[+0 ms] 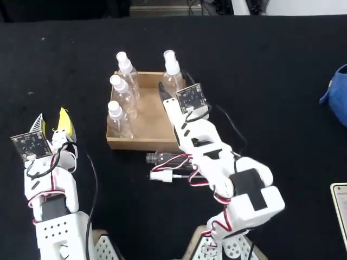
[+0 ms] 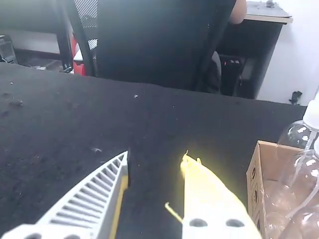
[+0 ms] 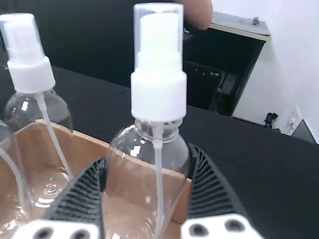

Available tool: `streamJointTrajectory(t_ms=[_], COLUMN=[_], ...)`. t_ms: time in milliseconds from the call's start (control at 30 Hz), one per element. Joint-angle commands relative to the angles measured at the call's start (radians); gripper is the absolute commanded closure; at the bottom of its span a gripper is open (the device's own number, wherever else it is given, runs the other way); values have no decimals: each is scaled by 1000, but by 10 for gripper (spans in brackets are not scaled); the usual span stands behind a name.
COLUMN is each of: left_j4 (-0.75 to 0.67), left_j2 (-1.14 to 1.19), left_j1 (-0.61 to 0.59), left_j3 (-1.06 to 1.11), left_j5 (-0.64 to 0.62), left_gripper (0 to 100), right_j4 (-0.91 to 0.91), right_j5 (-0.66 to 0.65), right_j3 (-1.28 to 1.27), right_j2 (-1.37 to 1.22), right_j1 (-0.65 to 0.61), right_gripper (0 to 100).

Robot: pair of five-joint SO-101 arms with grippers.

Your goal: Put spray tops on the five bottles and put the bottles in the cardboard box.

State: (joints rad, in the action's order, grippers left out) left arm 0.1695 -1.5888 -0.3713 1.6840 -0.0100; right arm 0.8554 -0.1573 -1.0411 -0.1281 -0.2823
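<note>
Right pincer (image 3: 148,162) clasps 1 upright bottle (image 3: 149,142), spray top (image 3: 158,74) uppermost.

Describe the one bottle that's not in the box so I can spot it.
Find the cardboard box mid-table. Just outside its near wall, a clear bottle lies on its side. The four other bottles stand upright inside the box.

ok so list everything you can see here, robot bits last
cardboard box: 1, brown, table centre
capped bottles: 3, clear, white tops, upright along box's left side
held bottle: 1, clear, white top, box's far right corner
lying bottle: 1, clear, on table before box
loose spray top: 1, white, beside lying bottle
blue item: 1, table's right edge
table: 1, black
left tool: 1, white and yellow, open, left of box
right tool: 1, black, shut on held bottle
</note>
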Motion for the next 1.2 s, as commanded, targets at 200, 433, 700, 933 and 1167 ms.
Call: streamJointTrajectory(t_ms=[200, 433, 700, 933, 1167], left_j4=[-9, -9, -9, -9, -9], left_j2=[-14, -12, -11, -9, -6], left_j1=[10, 10, 8, 7, 5], left_j3=[24, 24, 24, 24, 24], left_j5=[-5, -5, -5, -5, -5], left_gripper=[970, 970, 970, 970, 970], right_j4=[95, 95, 87, 86, 86], right_j5=[-9, -9, -9, -9, -9], right_j3=[76, 116, 117, 114, 113], right_j2=[-47, -81, -93, -94, -94], right_j1=[-15, -9, -15, -15, -11], right_gripper=[988, 988, 988, 988, 988])
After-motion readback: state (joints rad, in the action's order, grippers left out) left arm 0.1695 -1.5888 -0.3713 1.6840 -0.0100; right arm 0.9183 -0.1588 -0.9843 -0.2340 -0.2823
